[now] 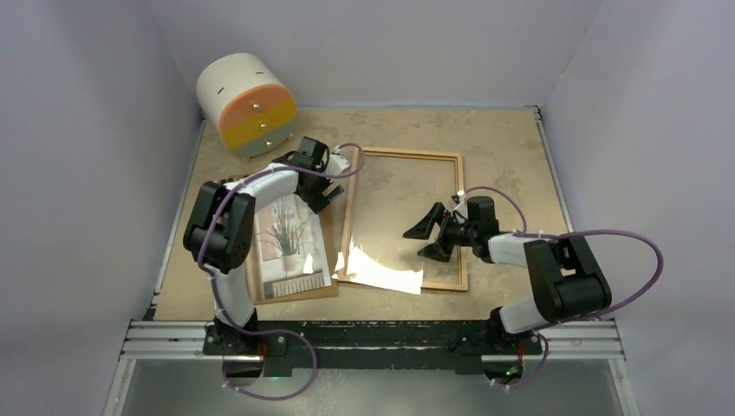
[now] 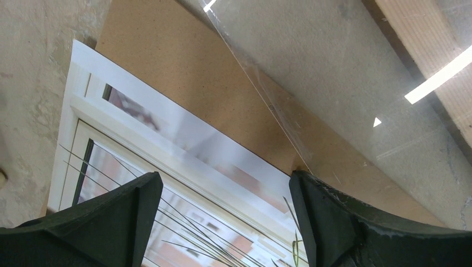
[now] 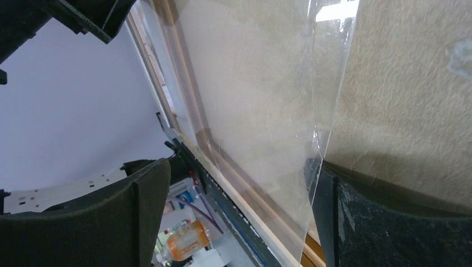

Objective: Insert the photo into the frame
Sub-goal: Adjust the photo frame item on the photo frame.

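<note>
As both are gaping empty, left claw (image 2: 222, 186) and right claw (image 1: 429, 238) are hovering.
Pinching only the photo (image 2: 167, 161) edge is looking safest.

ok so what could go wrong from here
The clear pane sits askew, its edge over the backing board, so lifting the photo could drag it along. The photo lies flat on that board, so the open left fingers might pinch both together.
</note>
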Controlling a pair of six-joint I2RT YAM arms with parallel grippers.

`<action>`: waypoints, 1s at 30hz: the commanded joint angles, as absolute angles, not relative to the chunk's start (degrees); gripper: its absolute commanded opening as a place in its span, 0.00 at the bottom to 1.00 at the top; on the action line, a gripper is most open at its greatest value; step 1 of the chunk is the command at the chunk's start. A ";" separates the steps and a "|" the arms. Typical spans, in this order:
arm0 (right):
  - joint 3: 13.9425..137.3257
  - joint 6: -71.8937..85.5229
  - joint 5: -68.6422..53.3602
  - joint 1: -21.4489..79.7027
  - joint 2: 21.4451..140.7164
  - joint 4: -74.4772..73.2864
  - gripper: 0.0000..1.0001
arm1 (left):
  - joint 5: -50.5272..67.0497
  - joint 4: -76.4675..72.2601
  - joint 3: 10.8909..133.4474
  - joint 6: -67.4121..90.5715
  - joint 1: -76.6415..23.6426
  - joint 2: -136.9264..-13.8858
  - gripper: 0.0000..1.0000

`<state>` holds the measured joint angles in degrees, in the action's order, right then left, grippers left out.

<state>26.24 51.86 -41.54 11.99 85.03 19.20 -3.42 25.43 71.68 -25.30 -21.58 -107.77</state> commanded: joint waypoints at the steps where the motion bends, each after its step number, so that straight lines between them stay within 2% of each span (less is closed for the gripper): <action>1: 21.12 64.13 -46.22 12.41 82.68 37.52 0.92 | -1.80 24.17 71.26 -25.05 -22.85 -110.16 0.90; 5: 20.13 65.30 -46.70 12.39 79.56 42.40 0.91 | -1.78 24.42 71.57 -25.43 -22.94 -110.03 0.90; 10: 25.11 55.29 -40.39 12.39 77.70 31.42 0.86 | -1.76 24.61 72.05 -25.52 -23.02 -110.20 0.90; 14: 28.90 49.45 -36.03 12.39 78.80 24.99 0.68 | -1.58 24.78 72.40 -25.36 -23.18 -110.13 0.90; 20: 31.08 49.01 -34.00 12.39 81.10 26.61 0.50 | -1.41 25.31 72.84 -25.18 -23.62 -109.73 0.90; 24: 31.77 48.77 -35.07 12.46 83.28 27.92 0.31 | -1.32 25.36 73.17 -25.09 -23.77 -109.81 0.90; 26: 32.01 49.03 -35.81 12.48 84.52 28.53 0.34 | -1.32 25.40 73.34 -24.93 -23.85 -110.17 0.90; 30: 32.23 49.46 -37.26 12.90 86.74 30.53 0.49 | -1.32 25.40 73.56 -24.91 -24.07 -110.72 0.90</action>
<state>30.11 50.04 -35.51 12.10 85.30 27.24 -3.70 25.52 72.66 -25.32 -22.59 -108.33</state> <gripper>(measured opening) 0.440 0.905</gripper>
